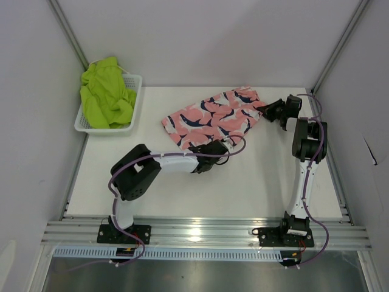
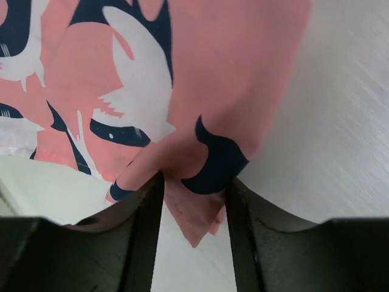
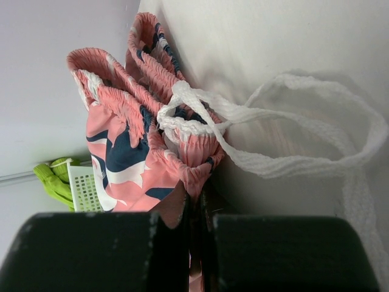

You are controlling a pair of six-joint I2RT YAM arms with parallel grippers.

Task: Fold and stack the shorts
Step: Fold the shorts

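Folding pink shorts (image 1: 209,115). Right end effector (image 3: 197,204) clamped on waistband (image 3: 109,91), left end effector (image 2: 194,182) closing on hem corner (image 2: 194,216). Next: lift together, fold over. Green shorts (image 1: 106,94) wait in basket (image 1: 135,103).

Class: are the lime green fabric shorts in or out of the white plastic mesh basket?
In. The lime green shorts sit bunched inside the white mesh basket, above its rim.

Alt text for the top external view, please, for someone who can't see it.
Pink shark-print shorts lie spread on a white table, the left hand closing on the near hem and the right hand pinching the waistband end. Lime green shorts sit heaped in a white basket at far left.
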